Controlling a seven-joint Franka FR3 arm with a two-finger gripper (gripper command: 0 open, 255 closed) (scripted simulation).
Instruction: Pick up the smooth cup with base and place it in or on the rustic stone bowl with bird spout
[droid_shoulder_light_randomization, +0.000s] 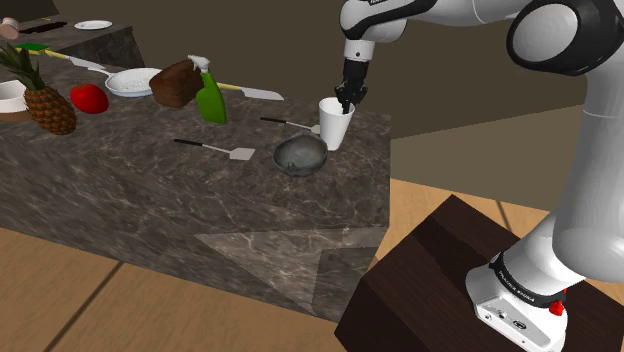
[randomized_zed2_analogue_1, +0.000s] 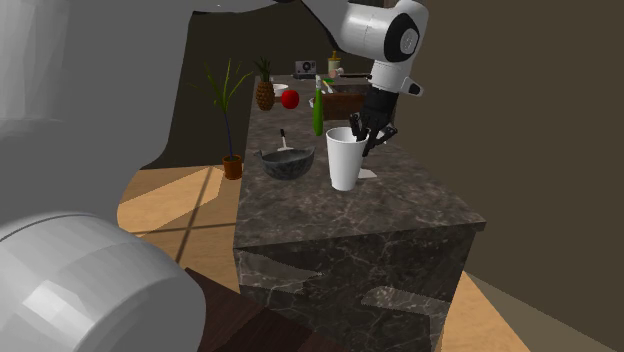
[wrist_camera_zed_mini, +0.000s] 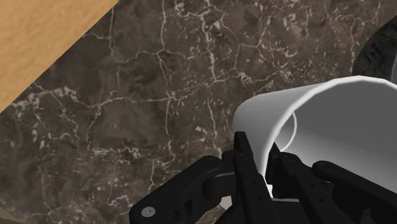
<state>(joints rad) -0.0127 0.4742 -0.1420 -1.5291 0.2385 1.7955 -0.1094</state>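
Count's in: one white cup (droid_shoulder_light_randomization: 335, 125), one grey bowl (droid_shoulder_light_randomization: 300, 156), one pineapple (droid_shoulder_light_randomization: 50, 108), one red fruit (droid_shoulder_light_randomization: 89, 98), one brown loaf (droid_shoulder_light_randomization: 175, 84), one green bottle (droid_shoulder_light_randomization: 211, 100), two flat white plates (droid_shoulder_light_randomization: 133, 82) (droid_shoulder_light_randomization: 93, 24).

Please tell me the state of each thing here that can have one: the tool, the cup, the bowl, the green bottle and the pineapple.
tool: shut on the cup's rim, one finger inside, one outside.
cup: upright, standing on the counter, gripped by the wall.
bowl: upright, empty, beside the cup.
bottle: upright.
pineapple: upright, leaves on top.
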